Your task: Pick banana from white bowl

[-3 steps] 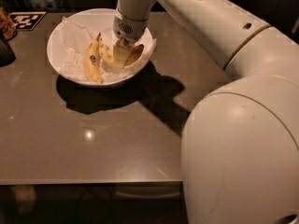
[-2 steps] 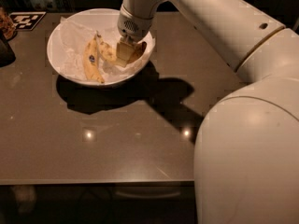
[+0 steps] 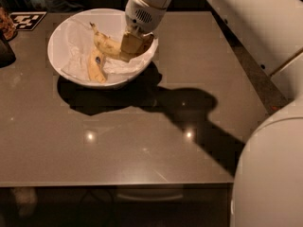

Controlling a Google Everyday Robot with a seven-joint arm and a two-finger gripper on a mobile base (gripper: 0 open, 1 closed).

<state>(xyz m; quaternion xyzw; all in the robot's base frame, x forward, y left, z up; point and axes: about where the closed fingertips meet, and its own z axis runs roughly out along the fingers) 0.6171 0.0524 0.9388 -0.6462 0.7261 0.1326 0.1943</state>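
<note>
The white bowl (image 3: 51,40) sits on the brown table (image 3: 142,145), toward the table's 11 o'clock corner, with crinkled white paper (image 3: 75,44) lining the inside. The gripper (image 3: 134,45) reaches down into the bowl at about its 3 o'clock side, just inside the rim, hanging from the white arm (image 3: 147,8) that enters from 12 o'clock. Its fingers (image 3: 129,42) are drawn in narrow around the middle of the banana (image 3: 108,44), gripping it. From that grip the banana, curved and brown-bruised, extends toward 10 o'clock, its dark pointed stem tilted upward over the middle of the bowl; whether its underside touches the paper cannot be told.

A second, straighter banana (image 3: 96,66) with a small dark sticker lies on the paper at the bowl's 6 to 7 o'clock, just beside and below the gripped one.

At the table's far 10 o'clock corner lies a black-and-white marker tag (image 3: 26,20), and a dark object (image 3: 5,51) stands at the 9 o'clock edge. The robot's white body (image 3: 270,174) fills the view from 3 to 5 o'clock
</note>
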